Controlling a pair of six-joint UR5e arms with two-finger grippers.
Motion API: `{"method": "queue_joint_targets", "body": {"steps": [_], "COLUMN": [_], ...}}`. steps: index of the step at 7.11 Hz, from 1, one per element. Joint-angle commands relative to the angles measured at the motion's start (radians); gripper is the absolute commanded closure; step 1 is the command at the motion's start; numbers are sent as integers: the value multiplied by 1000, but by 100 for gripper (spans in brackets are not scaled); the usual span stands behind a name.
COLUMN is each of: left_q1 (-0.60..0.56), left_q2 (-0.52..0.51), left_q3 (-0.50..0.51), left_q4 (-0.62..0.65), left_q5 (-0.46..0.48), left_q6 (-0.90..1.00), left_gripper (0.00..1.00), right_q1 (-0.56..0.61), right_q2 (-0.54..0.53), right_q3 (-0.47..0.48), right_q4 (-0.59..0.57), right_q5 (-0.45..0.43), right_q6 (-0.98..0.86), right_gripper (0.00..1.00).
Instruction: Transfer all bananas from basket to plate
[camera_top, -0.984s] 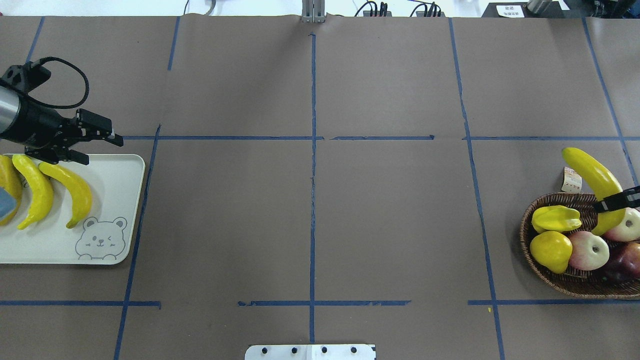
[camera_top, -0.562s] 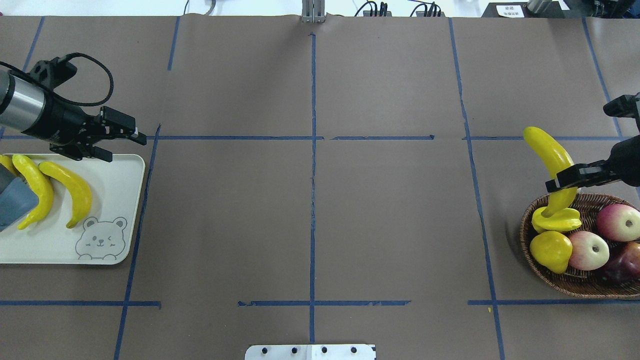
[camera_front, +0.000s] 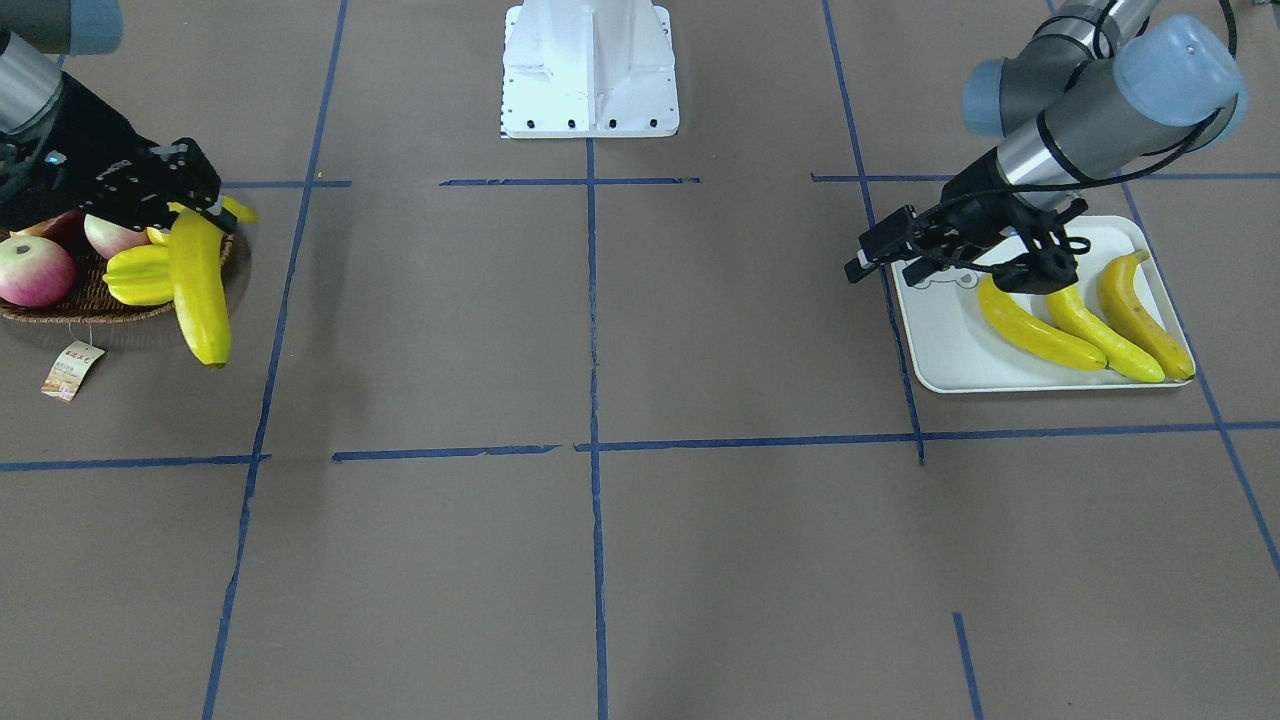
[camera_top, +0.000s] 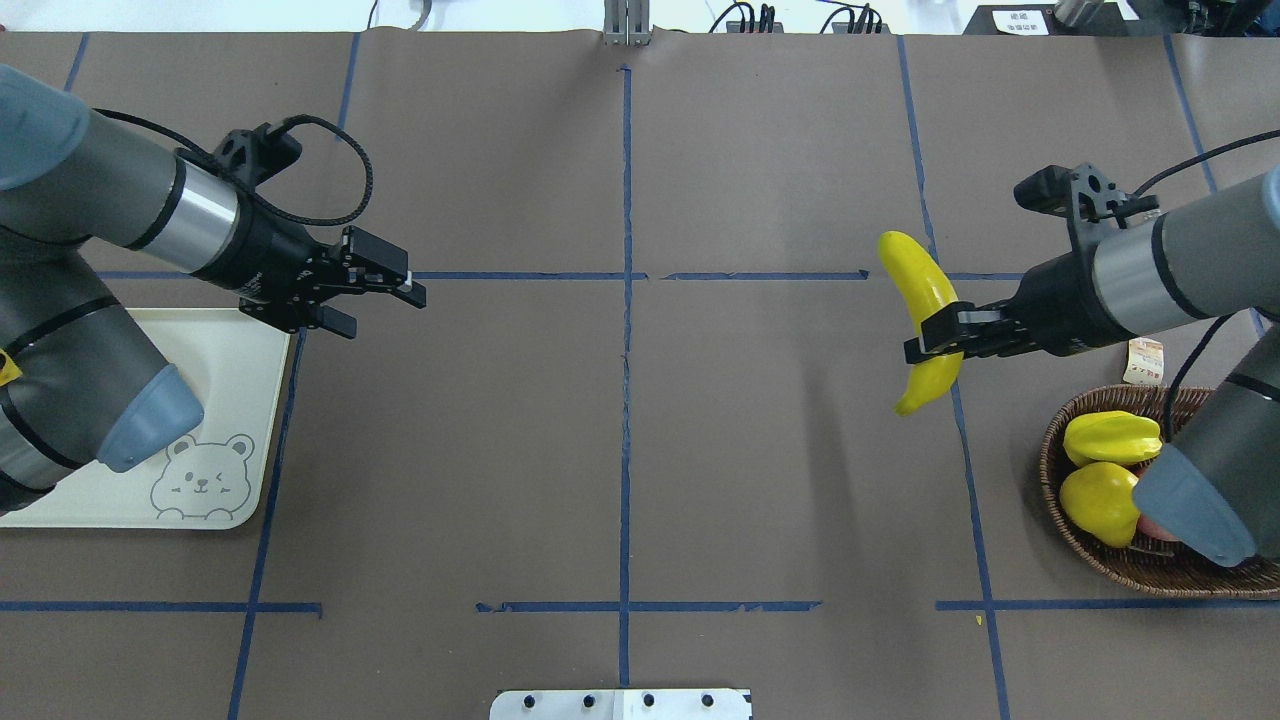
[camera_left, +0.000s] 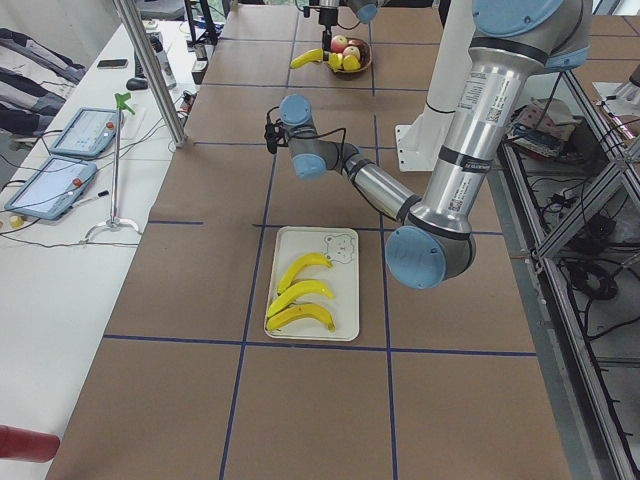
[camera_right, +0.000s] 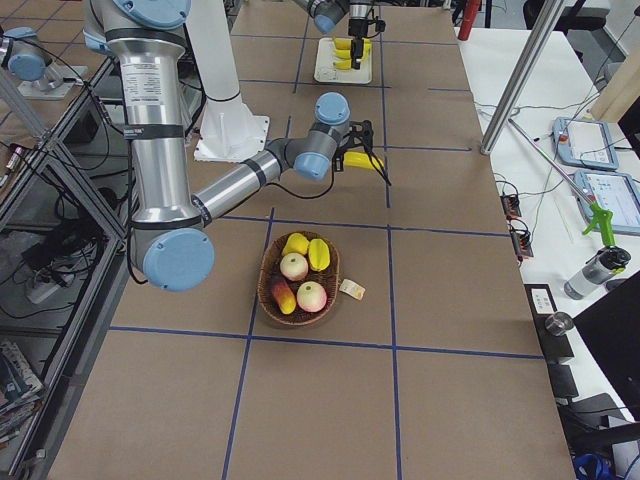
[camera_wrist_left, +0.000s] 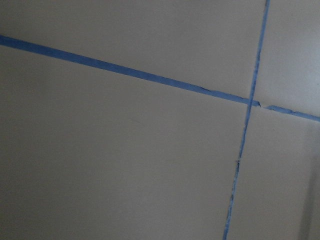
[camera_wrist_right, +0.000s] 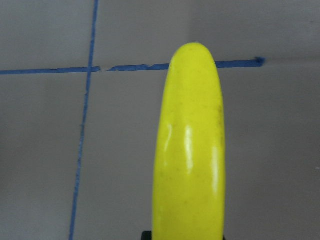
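My right gripper (camera_top: 928, 338) is shut on a yellow banana (camera_top: 912, 275) and holds it in the air left of the wicker basket (camera_top: 1100, 560). The banana fills the right wrist view (camera_wrist_right: 192, 150) and also shows in the front view (camera_front: 198, 290). My left gripper (camera_top: 385, 308) is open and empty above the bare table, just right of the cream bear-print plate (camera_top: 230, 400). Three bananas (camera_front: 1030, 325) lie side by side on the plate (camera_left: 340, 300). In the overhead view my left arm hides them.
The basket holds a ridged yellow starfruit (camera_top: 1110, 437), a round yellow fruit (camera_top: 1100, 500) and apples (camera_front: 35, 270). A paper tag (camera_top: 1143, 360) lies beside the basket. Blue tape lines cross the brown table. The robot base (camera_front: 590, 70) stands at the table's middle edge.
My right gripper lifted the banana out of the basket and carried it left towards the table's middle. My left gripper moved right, off the plate, staying open.
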Motion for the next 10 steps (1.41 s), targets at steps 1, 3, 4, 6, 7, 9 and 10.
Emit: {"method": "queue_joint_targets", "body": {"steps": [1, 3, 4, 6, 7, 9, 10], "left_q1": [39, 44, 64, 91, 131, 186, 205], "left_q2": [-61, -151, -191, -249, -265, -300, -309], "left_q3": [19, 47, 68, 91, 103, 131, 134], "left_q4": [1, 3, 3, 0, -23, -49, -50], "left_q5": [37, 60, 87, 143, 203, 258, 285], "left_q6": [-7, -130, -169, -264, -287, -359, -361], "left_gripper": [0, 1, 0, 1, 3, 9, 12], "right_q1": [-108, -215, -267, -351, -374, -401, -405], "right_q2": [114, 166, 192, 223, 249, 265, 266], "right_q3": [-12, -67, -116, -159, -158, -160, -160], "right_q4": [8, 162, 237, 331, 333, 333, 331], "right_q5": [-130, -267, -345, -456, -491, -527, -530], "right_q6": [136, 242, 270, 323, 346, 360, 360], "right_gripper": [93, 93, 93, 93, 93, 93, 93]}}
